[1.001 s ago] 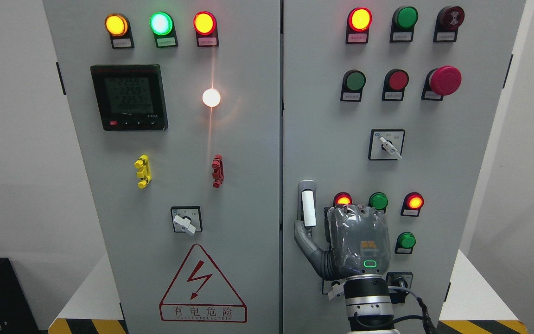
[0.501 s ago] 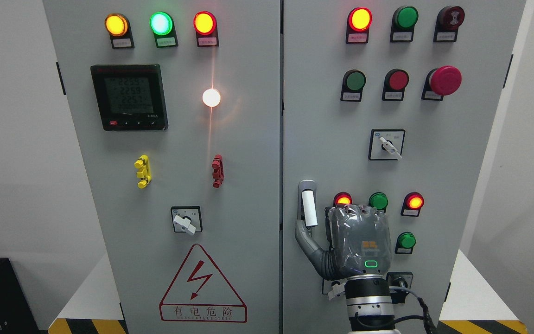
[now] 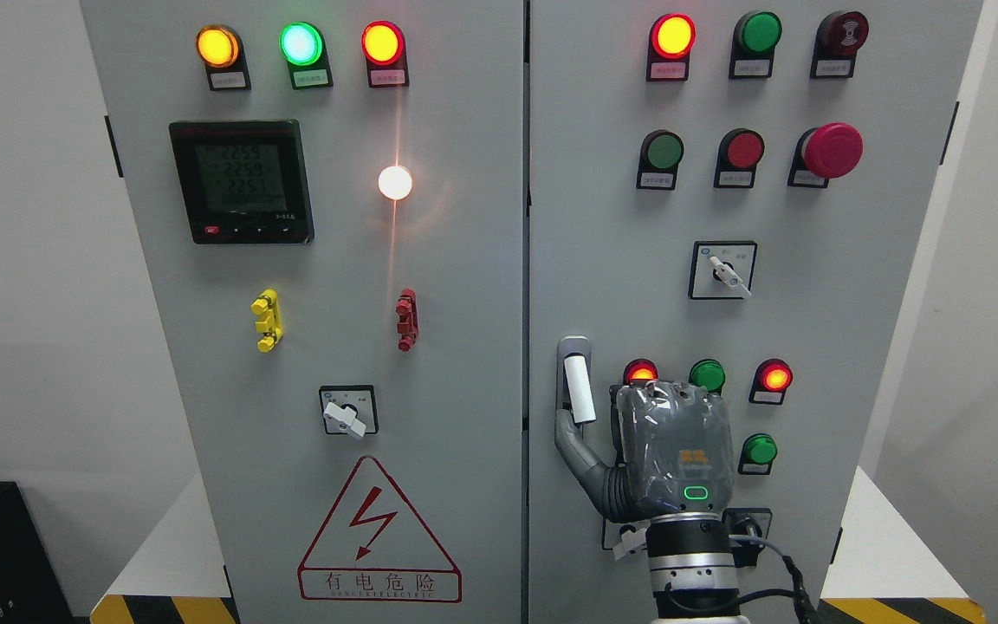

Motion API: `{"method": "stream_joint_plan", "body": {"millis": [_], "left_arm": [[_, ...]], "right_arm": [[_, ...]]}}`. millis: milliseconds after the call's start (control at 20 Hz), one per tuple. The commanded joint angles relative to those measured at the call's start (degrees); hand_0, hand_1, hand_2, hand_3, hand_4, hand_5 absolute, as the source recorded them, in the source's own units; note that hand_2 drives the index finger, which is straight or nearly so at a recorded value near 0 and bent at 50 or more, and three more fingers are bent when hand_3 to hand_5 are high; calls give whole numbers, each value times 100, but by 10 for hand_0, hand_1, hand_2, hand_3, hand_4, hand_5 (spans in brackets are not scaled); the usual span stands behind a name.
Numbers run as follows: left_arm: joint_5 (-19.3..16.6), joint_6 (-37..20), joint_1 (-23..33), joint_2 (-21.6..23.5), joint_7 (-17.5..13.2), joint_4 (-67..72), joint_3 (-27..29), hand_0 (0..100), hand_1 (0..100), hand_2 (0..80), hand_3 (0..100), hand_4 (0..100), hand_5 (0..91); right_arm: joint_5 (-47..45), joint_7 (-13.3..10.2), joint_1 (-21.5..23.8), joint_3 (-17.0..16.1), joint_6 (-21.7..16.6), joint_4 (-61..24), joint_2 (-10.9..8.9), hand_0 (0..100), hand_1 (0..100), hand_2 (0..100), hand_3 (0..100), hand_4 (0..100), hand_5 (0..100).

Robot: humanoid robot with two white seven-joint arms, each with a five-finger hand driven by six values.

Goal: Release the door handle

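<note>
The handle (image 3: pixel 578 386) sits at the left edge of the right door (image 3: pixel 811 295), low down, a white lever standing nearly upright in its grey mount. My right hand (image 3: pixel 668 455) is just beside it on the right, back of the hand to the camera, arm coming up from the bottom edge. The thumb (image 3: pixel 573 446) sticks out left and up, its tip right at the lever's lower end; I can't tell if it touches. The other fingers are hidden behind the palm, so I can't say if they're curled or spread. Nothing wraps the lever that I can see.

I judge the release still under way: palm is off the handle, only the thumb is close. Left to do: whatever remains of pushing the lever's lower end to the right with the thumb. Both doors look shut. Lamps (image 3: pixel 707 375) glow just above the hand. Left hand not in view.
</note>
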Motion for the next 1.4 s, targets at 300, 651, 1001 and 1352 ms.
{"method": "stream_joint_plan", "body": {"millis": [300, 651, 1001, 1352], "left_arm": [[0, -3, 0, 0, -4, 0, 0, 120, 556, 0, 0, 0, 0], [0, -3, 0, 0, -4, 0, 0, 120, 556, 0, 0, 0, 0], [0, -3, 0, 0, -4, 0, 0, 120, 556, 0, 0, 0, 0], [0, -3, 0, 0, -4, 0, 0, 120, 556, 0, 0, 0, 0]], "right_arm": [[-9, -10, 7, -92, -3, -32, 19, 437, 328, 994, 1000, 990, 1000], [-9, -10, 7, -101, -3, -32, 19, 454, 322, 993, 1000, 990, 1000], [-9, -37, 7, -109, -3, -41, 19, 464, 326, 993, 1000, 992, 1000], [-9, -37, 16, -109, -3, -58, 19, 471, 329, 994, 1000, 994, 1000]]}}
